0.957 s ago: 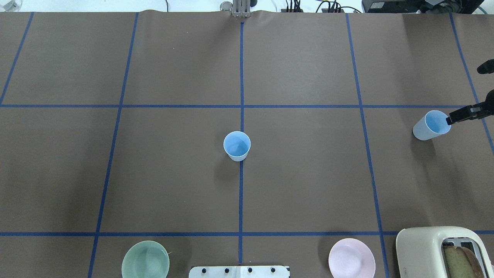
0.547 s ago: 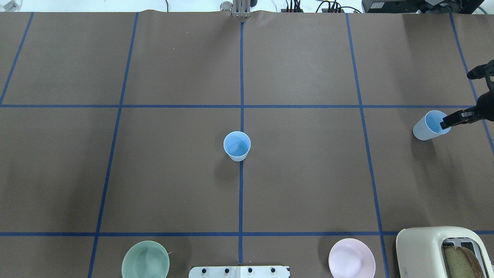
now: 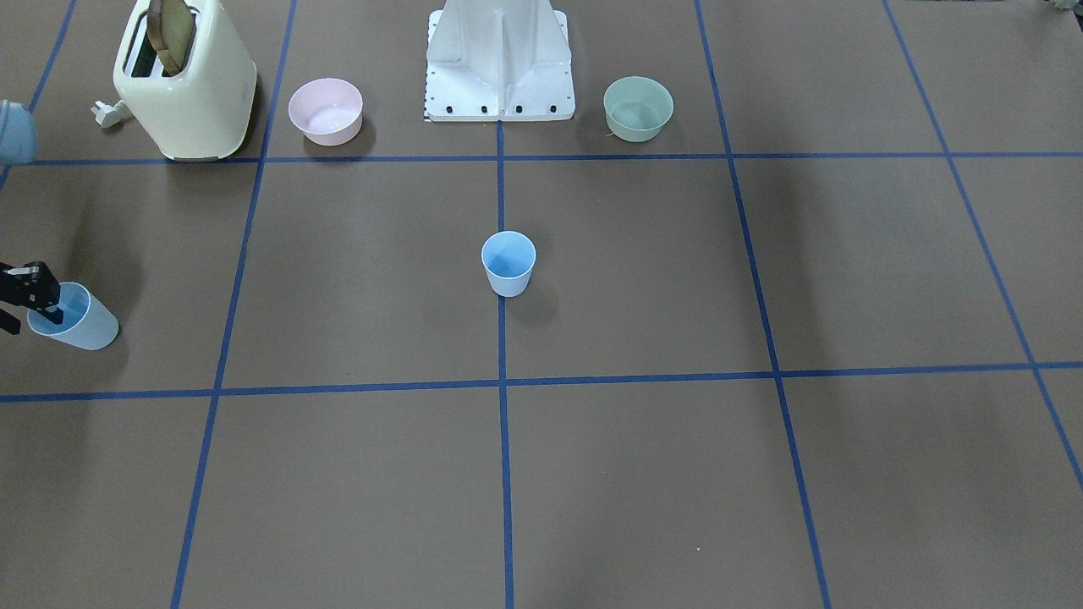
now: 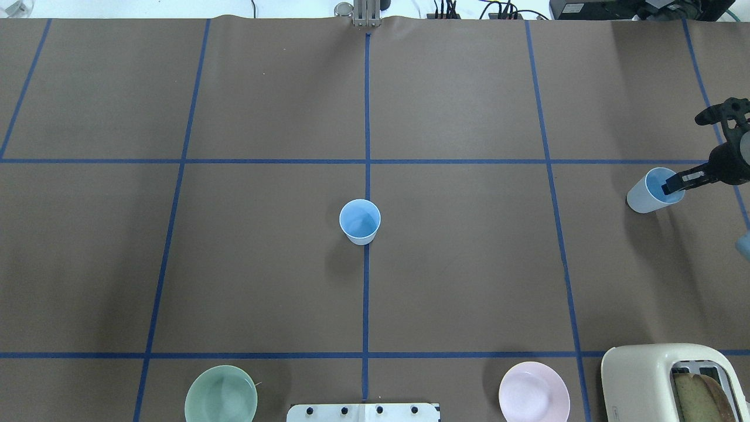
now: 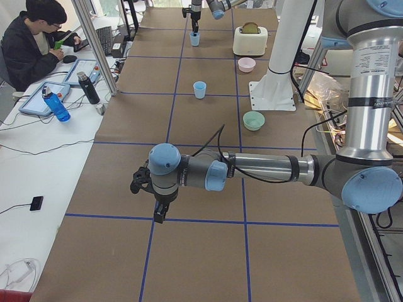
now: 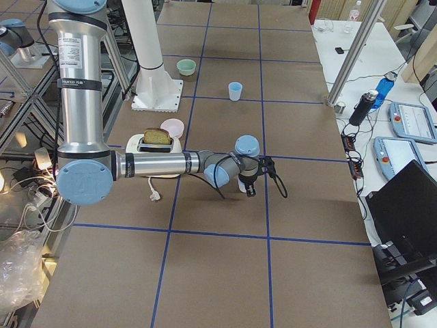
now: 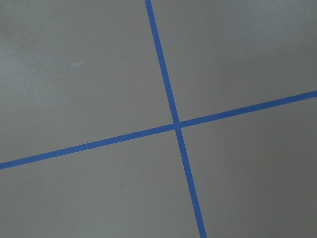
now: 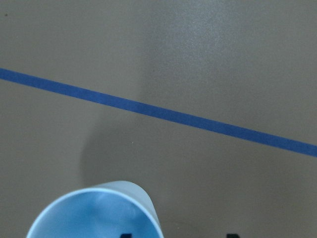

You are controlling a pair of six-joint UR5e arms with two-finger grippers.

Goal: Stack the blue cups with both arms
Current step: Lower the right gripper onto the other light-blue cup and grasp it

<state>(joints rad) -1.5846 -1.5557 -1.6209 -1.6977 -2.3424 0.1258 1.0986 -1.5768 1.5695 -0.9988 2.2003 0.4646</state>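
**A:** While the right gripper [image 4: 682, 180] is reaching over the right end of the table [image 4: 457, 281], how is it sitting against the cup there?

**B:** It is straddling the wall of the right-hand blue cup [image 4: 651, 192]. One finger [image 4: 671, 186] is dipping inside the rim and the other is sitting outside. The jaws are standing apart and are gripping nothing.

**A:** And the second blue cup [image 4: 360, 221]?

**B:** It is standing upright on the centre tape line [image 4: 366, 305], well apart from the first.

**A:** What is the left gripper [image 5: 158, 211] doing?

**B:** It is hanging above a tape crossing [image 7: 177, 124] at the table's left end, far from both cups. Only the side view is catching it, and it is gaping wide.
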